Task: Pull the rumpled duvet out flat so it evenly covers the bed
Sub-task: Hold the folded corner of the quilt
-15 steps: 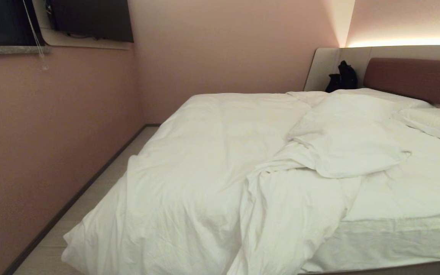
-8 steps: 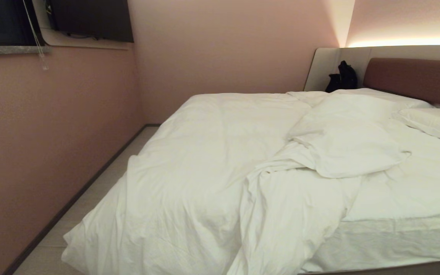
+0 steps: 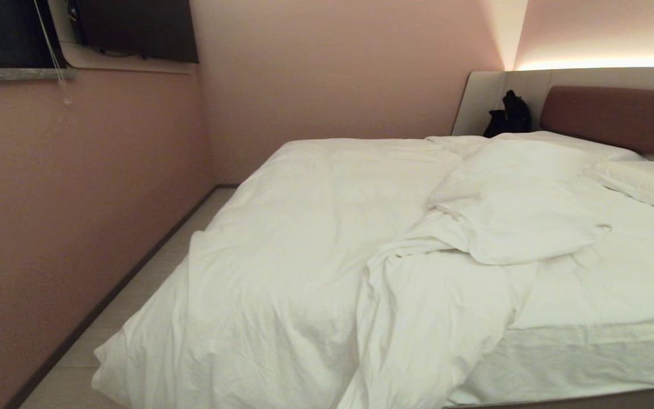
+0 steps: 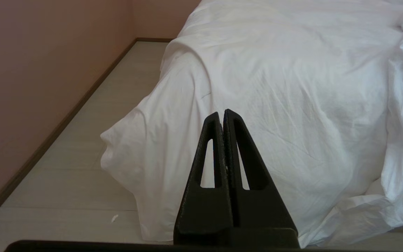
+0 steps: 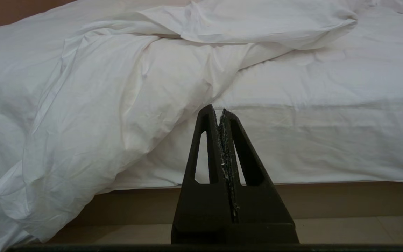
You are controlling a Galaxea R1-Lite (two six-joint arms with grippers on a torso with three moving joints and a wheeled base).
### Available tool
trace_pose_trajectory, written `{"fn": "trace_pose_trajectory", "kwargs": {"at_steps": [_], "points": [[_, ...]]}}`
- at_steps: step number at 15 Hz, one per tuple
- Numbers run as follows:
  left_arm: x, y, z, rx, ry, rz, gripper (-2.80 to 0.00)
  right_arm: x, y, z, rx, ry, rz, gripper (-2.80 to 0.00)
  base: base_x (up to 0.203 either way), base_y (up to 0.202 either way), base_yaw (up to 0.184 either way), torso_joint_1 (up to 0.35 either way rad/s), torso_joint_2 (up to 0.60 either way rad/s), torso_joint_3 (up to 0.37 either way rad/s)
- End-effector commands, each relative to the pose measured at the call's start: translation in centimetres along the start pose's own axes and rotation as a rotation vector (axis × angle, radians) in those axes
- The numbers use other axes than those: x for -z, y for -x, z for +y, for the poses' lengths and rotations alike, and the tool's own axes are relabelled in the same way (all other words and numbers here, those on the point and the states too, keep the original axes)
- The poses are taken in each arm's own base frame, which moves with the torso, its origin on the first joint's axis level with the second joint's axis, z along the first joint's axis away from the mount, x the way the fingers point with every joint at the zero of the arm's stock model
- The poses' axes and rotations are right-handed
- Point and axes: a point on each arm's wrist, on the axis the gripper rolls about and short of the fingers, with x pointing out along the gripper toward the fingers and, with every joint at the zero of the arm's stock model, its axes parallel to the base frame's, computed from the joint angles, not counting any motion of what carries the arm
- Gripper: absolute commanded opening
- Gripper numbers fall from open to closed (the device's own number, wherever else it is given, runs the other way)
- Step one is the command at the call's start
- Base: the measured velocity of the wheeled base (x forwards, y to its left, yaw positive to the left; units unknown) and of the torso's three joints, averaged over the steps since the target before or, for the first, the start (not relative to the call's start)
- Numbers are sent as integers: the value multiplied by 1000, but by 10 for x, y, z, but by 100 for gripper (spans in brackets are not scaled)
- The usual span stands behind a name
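Beside headboard (image 3: 616,116) — black bag (image 3: 510,115); duvet (image 3: 315,238) rumpled — overhanging floor (image 4: 82,140).

Bed (image 3: 588,397) carries rumpled duvet (image 3: 304,255), apparently pillows (image 3: 645,184).

The duvet (image 3: 304,250) lies bunched over the left half of the bed (image 3: 588,397), spilling off its near-left corner onto the floor (image 3: 151,272), with 1 folded flap (image 3: 520,227) thrown toward the middle. The right half shows bare sheet (image 3: 616,284), with a pillow (image 3: 645,184) before the headboard (image 3: 616,116). A bag (image 3: 508,116) sits at the bed's far corner, left of the headboard.
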Motion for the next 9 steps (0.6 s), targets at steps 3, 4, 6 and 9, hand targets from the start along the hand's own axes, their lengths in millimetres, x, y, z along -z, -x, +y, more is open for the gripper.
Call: {"fn": "trace_pose_trajectory", "kwargs": {"at_steps": [3,4,6,9], "points": [[0,0,0,0,0,-1,-280,0,0,0,0,1,0,-280,0,0,0,0,0,0],[0,0,0,0,2,-1,-280,0,0,0,0,1,0,-280,-2,-62,10,7,7,2],[0,0,0,-2,2,0,-280,0,0,0,0,1,0,-280,-1,-139,5,-2,2,5],[0,0,0,-1,2,2,-280,0,0,0,0,1,0,-280,0,-195,2,3,2,1]]}}
